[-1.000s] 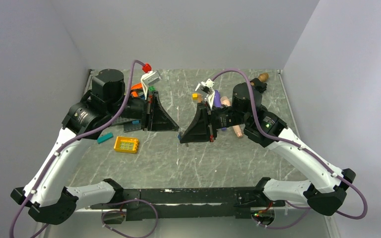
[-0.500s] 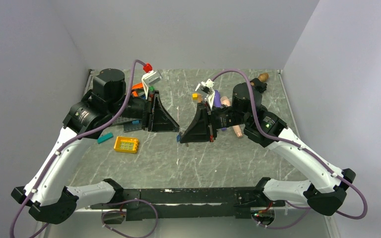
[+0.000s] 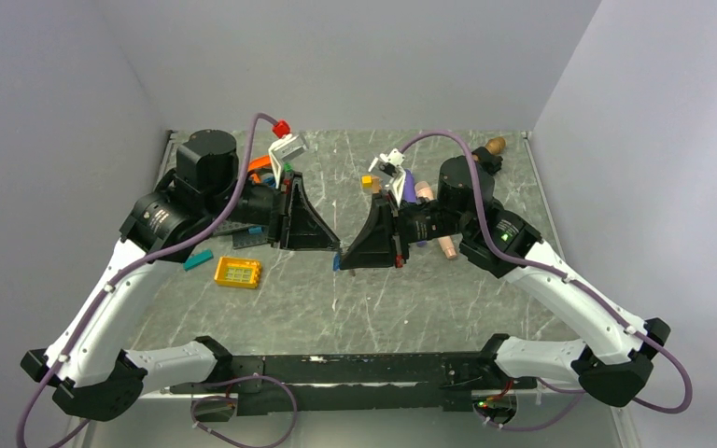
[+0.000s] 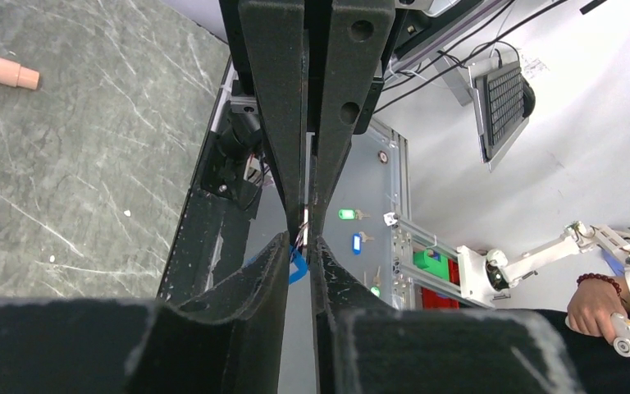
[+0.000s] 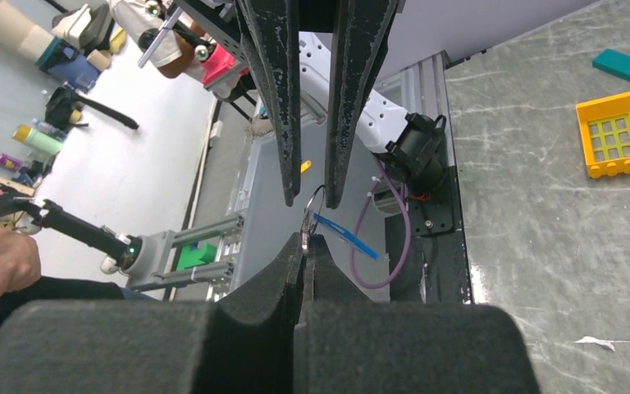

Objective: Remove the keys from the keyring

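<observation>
Our right tool (image 5: 306, 245) is fully closed. Its tips pinch a thin metal bit (image 5: 303, 238), probably a key seen edge-on. A wire ring (image 5: 313, 203) loops up from that pinch, and the blue keyring (image 5: 346, 236) slants out beside it. The whole bunch is held in the air above the tabletop (image 3: 411, 308), between the two arms.

Our left tool (image 4: 302, 246) faces the right one tip to tip. Its jaws are narrowly parted, with the wire ring sitting in the gap. We cannot tell whether the pads actually press on the ring. From the left wrist, the keyring shows low between the left tool's fingers and is partly hidden by one of them.

We judge the main risk to be the thin pinch on the right. If the left tool closes and pulls off-line, the bunch may twist or slide out of the right tool and drop to the tabletop. The left tool could also close on the keyring as well as the ring, and then nothing would separate. The tips are very close, so a small misalignment could knock them together.
</observation>
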Robot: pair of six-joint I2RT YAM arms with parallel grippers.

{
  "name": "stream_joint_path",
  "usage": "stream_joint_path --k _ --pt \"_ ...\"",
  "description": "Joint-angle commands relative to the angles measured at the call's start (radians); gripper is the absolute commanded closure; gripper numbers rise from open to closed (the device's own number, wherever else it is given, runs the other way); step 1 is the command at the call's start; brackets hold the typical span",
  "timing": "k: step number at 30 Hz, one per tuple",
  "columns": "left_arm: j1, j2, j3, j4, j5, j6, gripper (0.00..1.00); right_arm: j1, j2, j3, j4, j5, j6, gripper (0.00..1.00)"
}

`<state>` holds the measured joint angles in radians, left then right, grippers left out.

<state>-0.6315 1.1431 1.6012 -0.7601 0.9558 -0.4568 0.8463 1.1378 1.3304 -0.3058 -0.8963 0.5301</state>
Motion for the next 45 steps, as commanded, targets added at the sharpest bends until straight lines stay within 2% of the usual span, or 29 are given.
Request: stream_joint_path --k 1,3,5,8,9,11,12,14,15,16,17,20,22,25,27,28,37,45 --pt "-0.015 0.006 0.021 0.022 0.022 0.009 0.81 0.005 -0.029 0.016 0.018 0.007 -0.014 1.0" --pt "-0.02 0.007 0.024 0.022 0.017 0.009 0.88 0.006 -0.029 0.018 0.017 0.007 -0.015 1.0" --pt "-0.024 0.007 0.027 0.022 0.007 0.008 0.99 0.005 -0.029 0.017 0.019 0.006 -0.012 1.0" --pt "-0.027 0.002 0.033 0.03 -0.009 -0.001 1.0 0.004 -0.031 0.016 0.018 0.017 -0.012 1.0" --pt "-0.027 -0.001 0.034 0.034 -0.014 -0.004 1.0 0.006 -0.033 0.015 0.021 0.022 -0.01 0.94" --pt "-0.027 -0.006 0.039 0.045 -0.022 -0.011 1.0 0.005 -0.041 0.011 0.023 0.038 -0.009 0.65" --pt "-0.027 -0.008 0.043 0.048 -0.027 -0.014 1.0 0.007 -0.045 0.008 0.025 0.044 -0.007 0.47" --pt "-0.028 -0.011 0.054 0.052 -0.038 -0.02 1.0 0.006 -0.055 0.006 0.021 0.067 -0.01 0.28" --pt "-0.027 -0.01 0.062 0.051 -0.046 -0.021 1.0 0.006 -0.061 0.002 0.022 0.073 -0.009 0.14" --pt "-0.027 -0.011 0.072 0.048 -0.054 -0.022 1.0 0.005 -0.073 -0.005 0.03 0.081 -0.007 0.06" --pt "-0.026 -0.01 0.08 0.047 -0.062 -0.024 1.0 0.006 -0.084 -0.013 0.041 0.093 -0.006 0.01" --pt "-0.027 -0.01 0.112 0.049 -0.099 -0.037 1.0 0.005 -0.136 -0.06 0.098 0.157 0.002 0.0" --pt "-0.027 -0.017 0.122 0.076 -0.131 -0.068 1.0 0.004 -0.191 -0.121 0.184 0.27 0.029 0.0" --pt "-0.027 -0.035 0.111 0.161 -0.169 -0.134 1.0 0.004 -0.29 -0.268 0.435 0.432 0.137 0.0" --pt "-0.028 -0.046 0.104 0.208 -0.203 -0.171 1.0 0.004 -0.329 -0.358 0.655 0.498 0.219 0.0" --pt "-0.027 -0.049 0.101 0.228 -0.217 -0.185 1.0 0.004 -0.335 -0.379 0.71 0.514 0.248 0.0" --pt "-0.027 -0.051 0.124 0.326 -0.266 -0.249 1.0 0.004 -0.2 -0.28 0.873 0.496 0.304 0.04" --pt "-0.029 -0.058 0.116 0.347 -0.296 -0.263 1.0 0.005 -0.15 -0.214 0.904 0.47 0.311 0.21"
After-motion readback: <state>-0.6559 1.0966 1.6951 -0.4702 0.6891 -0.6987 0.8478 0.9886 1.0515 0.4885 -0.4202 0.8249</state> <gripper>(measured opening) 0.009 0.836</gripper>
